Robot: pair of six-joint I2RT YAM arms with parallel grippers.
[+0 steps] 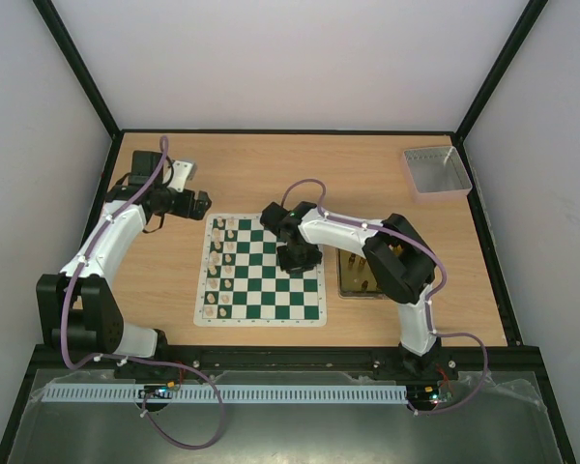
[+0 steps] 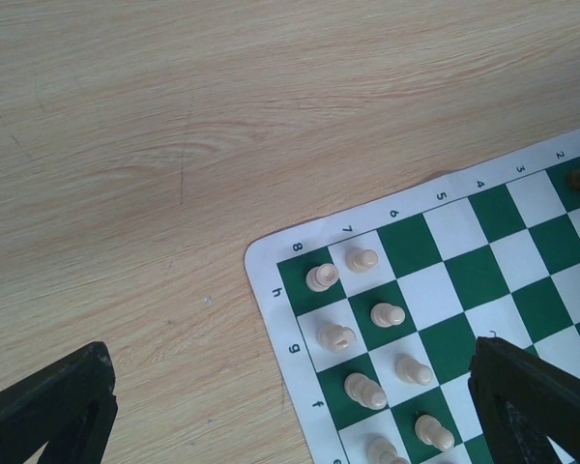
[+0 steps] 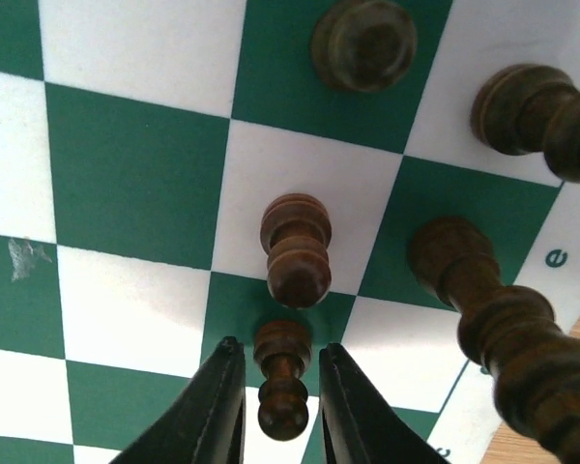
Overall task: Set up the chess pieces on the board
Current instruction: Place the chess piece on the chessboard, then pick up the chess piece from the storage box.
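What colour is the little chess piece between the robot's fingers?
Dark brown. The piece shows best in the right wrist view.

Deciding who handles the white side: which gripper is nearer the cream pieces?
Left. The left gripper hangs open at the board's far-left corner, right by the cream pieces. The right gripper is across the board near its right edge, straddling a dark pawn.
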